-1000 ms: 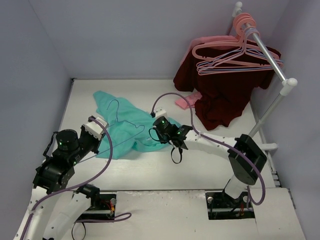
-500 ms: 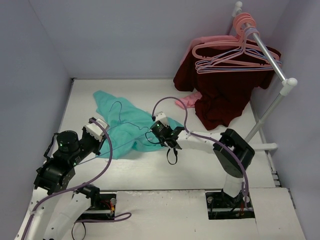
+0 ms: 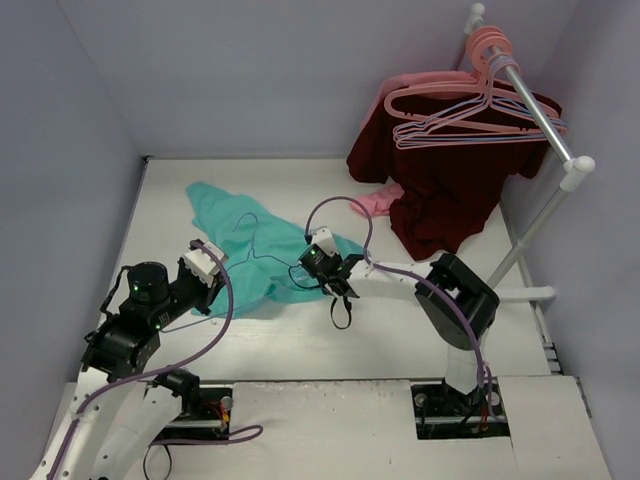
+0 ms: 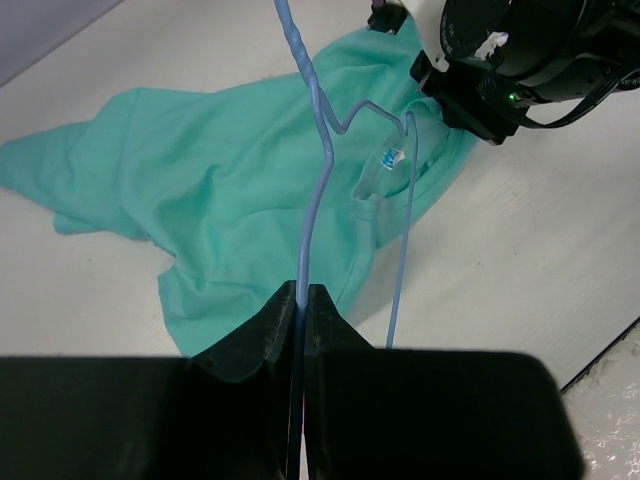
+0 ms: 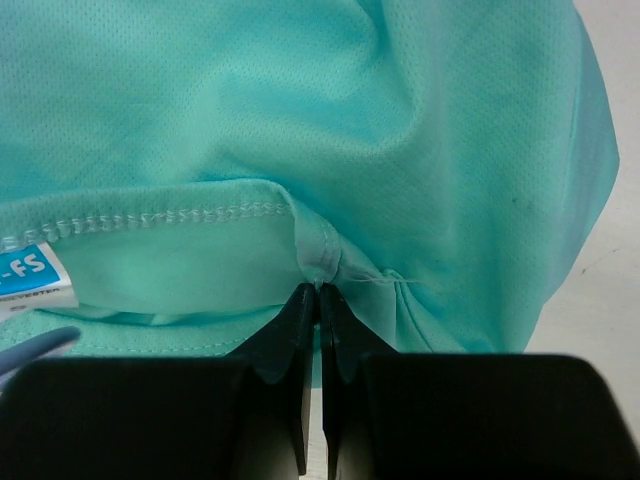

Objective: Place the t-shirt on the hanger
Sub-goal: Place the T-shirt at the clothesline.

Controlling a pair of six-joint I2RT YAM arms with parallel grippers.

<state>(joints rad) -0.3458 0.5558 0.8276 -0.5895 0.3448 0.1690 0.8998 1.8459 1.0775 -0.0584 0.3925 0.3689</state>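
Note:
The teal t-shirt (image 3: 235, 245) lies crumpled on the white table, its collar toward the right arm. My left gripper (image 3: 205, 270) is shut on the thin light-blue hanger (image 3: 255, 245), holding its wire (image 4: 318, 150) between the jaws (image 4: 301, 295) above the t-shirt (image 4: 200, 190). One hanger end sits at the collar opening by the size label. My right gripper (image 3: 312, 265) is shut on the collar seam of the t-shirt (image 5: 400, 130), pinching fabric at the fingertips (image 5: 320, 290). The right gripper's body shows in the left wrist view (image 4: 500, 60).
A clothes rack (image 3: 545, 130) stands at the right with several pink hangers (image 3: 470, 105) and a dark maroon garment (image 3: 440, 190). A small pink cloth (image 3: 375, 203) lies below it. Walls close the left and back sides.
My left arm has moved right and forward, bringing the hanger over the shirt toward the collar. My right gripper has moved down and just closed on the collar.

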